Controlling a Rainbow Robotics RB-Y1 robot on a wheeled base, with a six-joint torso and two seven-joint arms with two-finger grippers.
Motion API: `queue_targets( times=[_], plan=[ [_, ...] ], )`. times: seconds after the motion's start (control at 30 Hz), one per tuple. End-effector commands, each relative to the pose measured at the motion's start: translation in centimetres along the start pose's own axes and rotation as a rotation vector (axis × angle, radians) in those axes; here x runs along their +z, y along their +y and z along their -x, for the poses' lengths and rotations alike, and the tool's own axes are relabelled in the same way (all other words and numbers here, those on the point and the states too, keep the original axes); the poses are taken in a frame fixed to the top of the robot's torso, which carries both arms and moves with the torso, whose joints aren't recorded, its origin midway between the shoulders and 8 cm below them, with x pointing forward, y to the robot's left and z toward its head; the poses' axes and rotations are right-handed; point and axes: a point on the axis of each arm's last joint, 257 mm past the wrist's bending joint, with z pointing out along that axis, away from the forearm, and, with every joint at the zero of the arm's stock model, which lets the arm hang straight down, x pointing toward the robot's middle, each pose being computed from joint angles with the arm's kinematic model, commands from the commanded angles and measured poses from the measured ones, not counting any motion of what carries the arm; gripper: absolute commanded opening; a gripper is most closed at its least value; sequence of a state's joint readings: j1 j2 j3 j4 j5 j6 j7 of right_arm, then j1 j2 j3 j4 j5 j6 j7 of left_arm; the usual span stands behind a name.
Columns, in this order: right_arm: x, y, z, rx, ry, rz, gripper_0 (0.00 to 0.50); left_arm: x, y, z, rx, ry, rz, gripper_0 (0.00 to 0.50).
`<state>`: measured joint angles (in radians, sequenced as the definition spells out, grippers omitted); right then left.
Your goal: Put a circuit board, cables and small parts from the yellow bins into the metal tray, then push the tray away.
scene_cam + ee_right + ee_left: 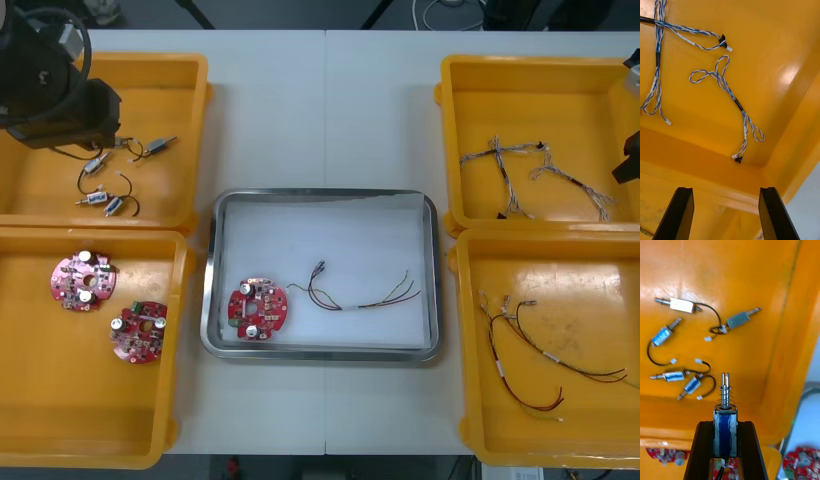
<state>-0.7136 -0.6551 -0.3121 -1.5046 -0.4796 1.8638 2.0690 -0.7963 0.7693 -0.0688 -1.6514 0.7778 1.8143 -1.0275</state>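
- Pinching a small metal part (726, 405), the left claw (725, 427) hangs over the far left yellow bin (175, 95), with more parts loose below.
- Right claw (725, 192) is spread wide above the blue-and-white cables (729, 92) in the far right bin (560, 90).
- The metal tray (320, 195) already has a red circuit board (258, 309) and a thin dark-and-red cable (360, 297).
- This looks like the parts step: next, carry it over the bin wall and release it onto bare tray floor.
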Motion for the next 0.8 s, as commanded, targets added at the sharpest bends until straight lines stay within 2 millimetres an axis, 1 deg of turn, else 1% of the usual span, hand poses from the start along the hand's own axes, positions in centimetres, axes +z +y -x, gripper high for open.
queue_targets(
  times=[0.03,0.1,0.13,0.2,0.23,0.3,0.33,0.4,0.47,0.53,0.6,0.67,0.8],
  plan=[
    [-2.4,-3.8,2.2,-0.044,-0.086,-0.073,0.500,-1.1,-2.7,-2.4,-0.103,0.006,0.013,0.000],
    [-1.9,-4.2,2.5,-0.063,-0.098,-0.077,0.500,-1.3,-4.6,-3.7,-0.082,0.017,0.004,0.000],
    [-1.8,-4.3,2.7,-0.069,-0.105,-0.078,0.500,-1.3,-5.1,-4.1,-0.075,0.020,0.001,0.000],
    [-1.3,-4.8,3.3,-0.092,-0.122,-0.084,0.500,-1.2,-7.1,-5.4,-0.053,0.028,-0.018,0.000],
    [-1.1,-4.9,3.5,-0.096,-0.126,-0.084,0.500,-1.0,-7.4,-5.8,-0.049,0.032,-0.019,0.000],
    [-0.5,-5.1,4.1,-0.109,-0.146,-0.081,0.500,-0.6,-9.1,-7.2,-0.025,0.046,-0.027,0.000],
    [-0.3,-5.2,4.2,-0.108,-0.152,-0.077,0.500,-0.4,-9.5,-7.5,-0.018,0.049,-0.025,0.000],
    [0.4,-5.2,4.7,-0.101,-0.168,-0.066,0.500,0.3,-11.0,-8.8,0.018,0.056,-0.029,0.000],
    [0.8,-5.1,5.1,-0.099,-0.182,-0.058,0.500,0.8,-11.8,-9.5,0.039,0.064,-0.032,0.000],
    [1.8,-4.9,5.6,-0.091,-0.200,-0.042,0.500,1.5,-13.1,-10.4,0.069,0.068,-0.046,0.000],
    [2.4,-4.7,5.7,-0.086,-0.211,-0.032,0.500,2.0,-13.7,-10.7,0.086,0.065,-0.051,0.000],
    [3.4,-4.5,5.8,-0.082,-0.219,-0.019,0.500,2.9,-14.4,-11.4,0.107,0.069,-0.053,0.000],
    [4.5,-4.4,5.8,-0.085,-0.221,-0.019,0.500,4.4,-15.5,-12.0,0.134,0.061,-0.056,0.000]
  ],
)
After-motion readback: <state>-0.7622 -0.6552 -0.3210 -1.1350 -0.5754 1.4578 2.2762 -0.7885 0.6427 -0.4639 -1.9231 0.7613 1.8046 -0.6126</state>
